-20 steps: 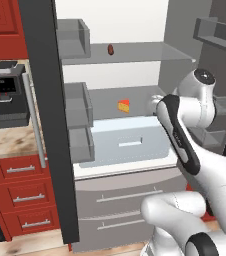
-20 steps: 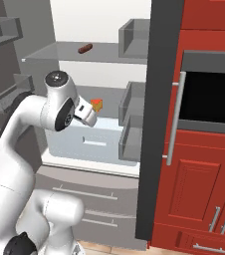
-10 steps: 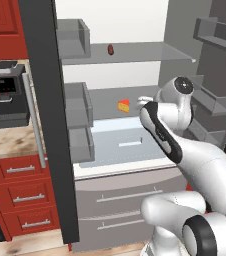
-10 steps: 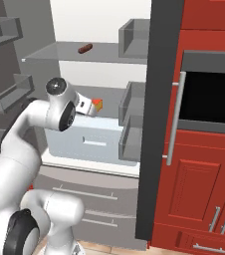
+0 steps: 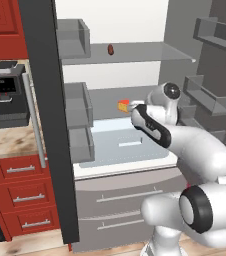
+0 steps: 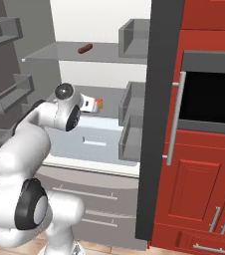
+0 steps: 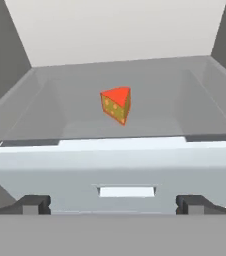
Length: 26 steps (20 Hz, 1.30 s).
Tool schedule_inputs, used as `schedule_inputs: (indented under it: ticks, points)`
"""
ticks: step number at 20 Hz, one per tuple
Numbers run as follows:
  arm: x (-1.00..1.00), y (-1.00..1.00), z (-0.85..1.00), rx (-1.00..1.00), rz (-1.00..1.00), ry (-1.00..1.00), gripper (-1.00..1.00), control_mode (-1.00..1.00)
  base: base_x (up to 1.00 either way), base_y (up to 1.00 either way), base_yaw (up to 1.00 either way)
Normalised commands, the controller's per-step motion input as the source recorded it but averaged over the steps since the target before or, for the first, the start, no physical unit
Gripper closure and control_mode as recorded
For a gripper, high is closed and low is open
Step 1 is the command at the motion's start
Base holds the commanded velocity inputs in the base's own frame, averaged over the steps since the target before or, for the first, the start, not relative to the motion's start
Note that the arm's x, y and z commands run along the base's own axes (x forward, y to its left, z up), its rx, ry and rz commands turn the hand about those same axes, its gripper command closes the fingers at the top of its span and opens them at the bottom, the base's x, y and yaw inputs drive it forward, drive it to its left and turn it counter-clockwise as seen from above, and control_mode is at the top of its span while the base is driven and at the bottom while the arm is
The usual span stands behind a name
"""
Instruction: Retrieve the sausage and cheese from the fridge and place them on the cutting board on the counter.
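Inside the tall grey-silver fridge (image 5: 135, 60) the flat grey shelves look smooth and matt like plastic, the small yellow-orange cheese wedge (image 7: 116, 104) shows a matt red rind and pitted face, and the beige marbled stone counter (image 5: 5, 140) at the left edge looks polished.

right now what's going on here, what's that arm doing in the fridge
The white robot arm is reaching into the open grey-silver fridge toward the small yellow-orange cheese wedge with a red edge, which sits on the middle shelf above a pale drawer. Its pincer is open and holds nothing, with the wedge straight ahead of it. The small dark reddish-brown sausage lies untouched on the shelf above. Outside the fridge, a black coffee machine stands on the beige marbled counter.
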Motion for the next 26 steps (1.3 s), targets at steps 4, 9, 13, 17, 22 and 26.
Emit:
schedule_inputs:
  ticks: [4, 9, 13, 17, 22, 26]
  points:
    - [0.43, 0.01, 0.0, -0.12, 0.17, 0.0, -1.0, -1.0, 0.0, 0.0, 0.0]
    - [0.4, 0.08, -0.12, -0.09, 0.14, 0.0, -1.0, -1.0, 0.0, 0.0, 0.0]
    - [0.35, 0.12, -0.19, -0.07, 0.05, 0.03, -1.0, -1.0, 0.0, 0.0, 0.0]
    - [0.32, 0.1, -0.15, -0.03, 0.0, 0.0, -1.0, -1.0, 0.0, 0.0, 0.0]
    - [0.23, 0.0, -0.13, 0.0, 0.0, 0.0, -1.0, -1.0, 0.0, 0.0, 0.0]
    - [0.22, -0.01, -0.1, 0.0, 0.0, 0.0, -1.0, -1.0, 0.0, 0.0, 0.0]
